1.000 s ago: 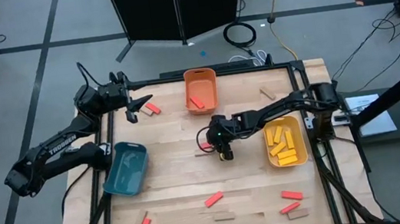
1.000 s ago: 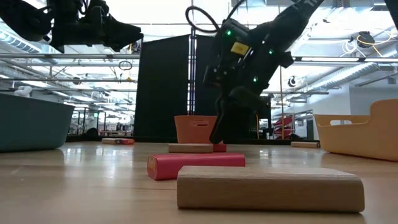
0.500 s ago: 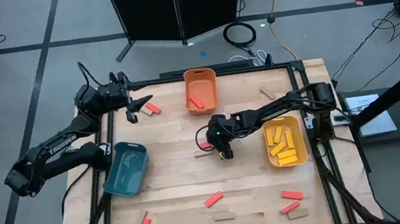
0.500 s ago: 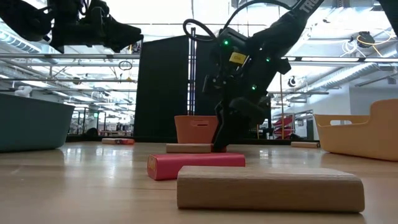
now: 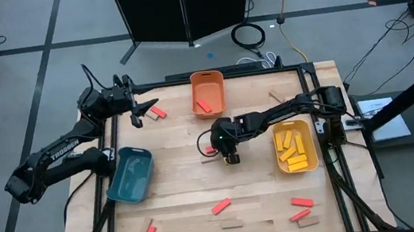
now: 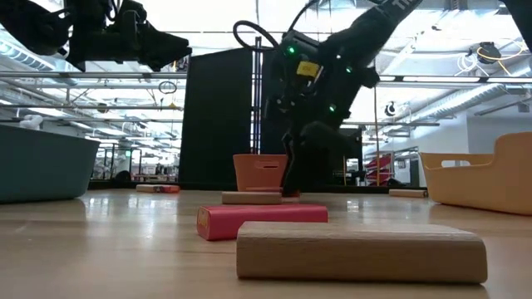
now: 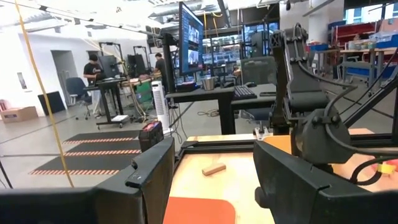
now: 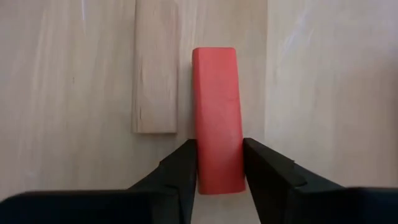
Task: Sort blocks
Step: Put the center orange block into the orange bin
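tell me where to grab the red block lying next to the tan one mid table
Grip the red block across its narrow width near one end, coming straight down, one finger on each long side. It lies flat, and a slim gap separates it from the tan block. The right gripper already straddles it this way.

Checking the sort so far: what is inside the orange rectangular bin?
Inside the orange rectangular plastic bin, the high view shows one flat red block lying on its floor. Nothing covers the bin; the low view shows only its outer wall.

Two black jointed arms, matte housings. Left arm (image 5: 56, 156): white lettering along one link. Right arm (image 5: 286, 110): black cable loop, green indicator lights and yellow label near the wrist.
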You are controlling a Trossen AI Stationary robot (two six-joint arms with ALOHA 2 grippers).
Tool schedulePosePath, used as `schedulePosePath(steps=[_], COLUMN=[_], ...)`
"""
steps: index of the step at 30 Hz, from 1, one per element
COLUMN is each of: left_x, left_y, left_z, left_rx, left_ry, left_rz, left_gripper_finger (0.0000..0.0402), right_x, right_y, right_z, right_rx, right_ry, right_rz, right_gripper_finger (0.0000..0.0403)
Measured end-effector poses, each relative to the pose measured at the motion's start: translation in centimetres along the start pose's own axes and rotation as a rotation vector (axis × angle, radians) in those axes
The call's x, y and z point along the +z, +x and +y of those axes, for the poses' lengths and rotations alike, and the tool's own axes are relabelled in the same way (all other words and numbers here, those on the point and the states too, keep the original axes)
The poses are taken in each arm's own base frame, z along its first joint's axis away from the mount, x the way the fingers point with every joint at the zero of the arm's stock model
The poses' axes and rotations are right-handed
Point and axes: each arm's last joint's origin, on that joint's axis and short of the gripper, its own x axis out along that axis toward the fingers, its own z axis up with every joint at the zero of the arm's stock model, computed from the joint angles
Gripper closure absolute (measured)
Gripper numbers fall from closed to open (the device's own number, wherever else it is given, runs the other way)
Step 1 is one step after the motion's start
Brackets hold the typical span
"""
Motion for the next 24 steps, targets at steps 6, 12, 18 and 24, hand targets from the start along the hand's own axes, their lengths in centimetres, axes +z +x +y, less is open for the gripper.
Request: schedulePosePath(steps=[6,12,18,24], left_x=[0.0,0.0,0.0,0.0], left_y=[0.0,0.0,0.0,0.0], left_z=[0.0,0.0,0.0,0.0], left_rx=[0.000,0.000,0.000,0.000], left_ry=[-0.001,-0.002,-0.008,-0.008], left_rz=[0.001,0.001,0.001,0.001], left_gripper_finger=[0.0185,0.0185,0.0185,0.0185], right_x=[2.1,5.6,7.5,6.0], right_y=[-1.7,-4.6,-7.0,-7.8], right_z=[-0.3,-1.3,-5.0,-11.0], right_rx=[0.007,-0.104,-0.198,-0.272], right_ry=[-0.031,-0.162,-0.214,-0.096], right_rz=[0.039,0.011,-0.032,-0.008], right_gripper_finger=[0.0304,0.0299,0.0299,0.0297])
